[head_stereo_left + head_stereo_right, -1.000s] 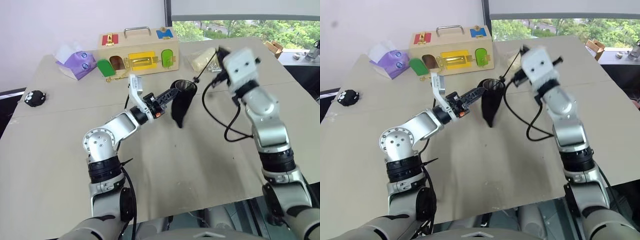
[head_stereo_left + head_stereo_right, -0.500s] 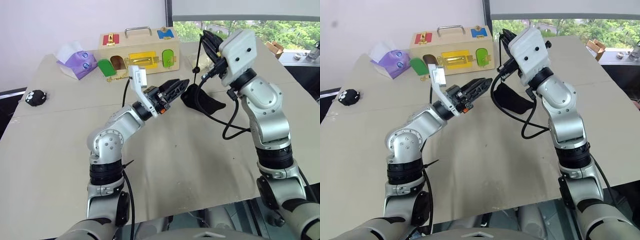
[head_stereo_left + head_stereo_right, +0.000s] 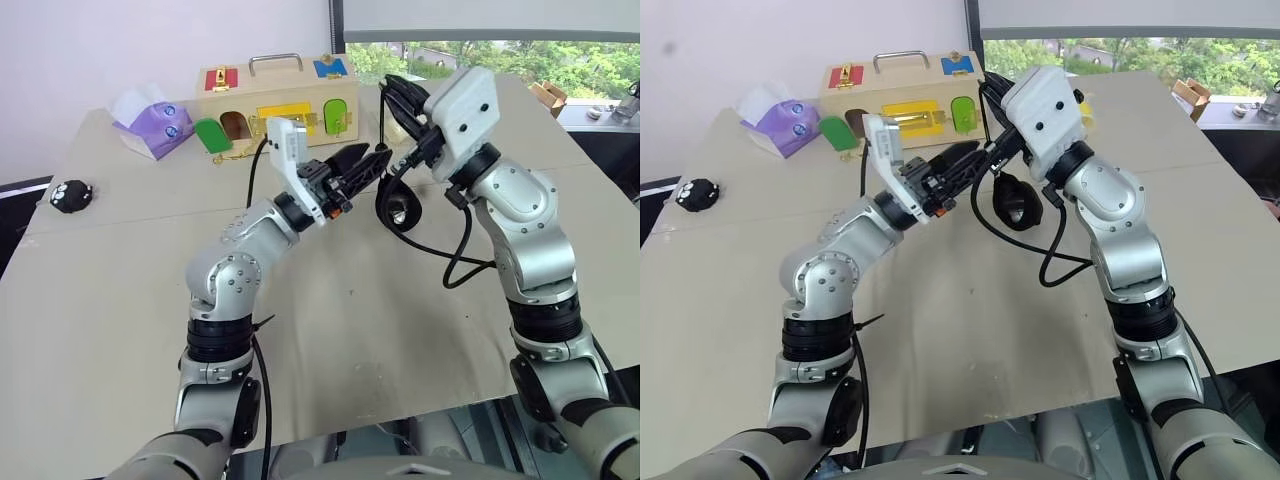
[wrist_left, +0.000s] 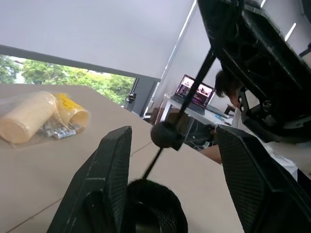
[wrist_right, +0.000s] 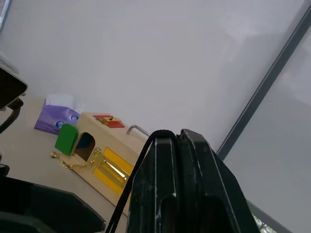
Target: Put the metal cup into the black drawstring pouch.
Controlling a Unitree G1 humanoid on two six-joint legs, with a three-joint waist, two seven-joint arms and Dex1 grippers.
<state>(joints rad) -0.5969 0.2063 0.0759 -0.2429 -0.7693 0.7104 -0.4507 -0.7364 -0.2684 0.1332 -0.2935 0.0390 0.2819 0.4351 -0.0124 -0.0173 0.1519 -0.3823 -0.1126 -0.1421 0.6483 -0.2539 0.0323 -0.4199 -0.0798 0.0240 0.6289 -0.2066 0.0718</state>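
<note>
Near the upper centre of the left eye view, the right gripper (image 3: 398,95) is pressed together on the thin black cord (image 5: 130,187) of the black drawstring pouch (image 3: 398,205), which hangs from it above the table (image 3: 400,330), just right of centre. The pouch's mouth faces the camera, and a glint of the metal cup (image 3: 400,213) shows inside the dark opening (only a small shiny patch is visible). In the right wrist view the cord runs up along the left side of the two closed fingers (image 5: 160,174) to their tips.

The left gripper (image 3: 362,165) reaches in from the centre left, its fingers apart and empty, its tips close beside the pouch's upper edge; whether they touch the fabric cannot be told. In the left wrist view the pouch's round mouth sits low between the spread fingers (image 4: 109,170), and the cord's black toggle (image 4: 165,134) hangs between them.

Along the top of the frame stand a wooden latch box (image 3: 275,100) and, at the upper left, a purple tissue pack (image 3: 150,125). A small round black toy (image 3: 70,196) lies at the left edge.
</note>
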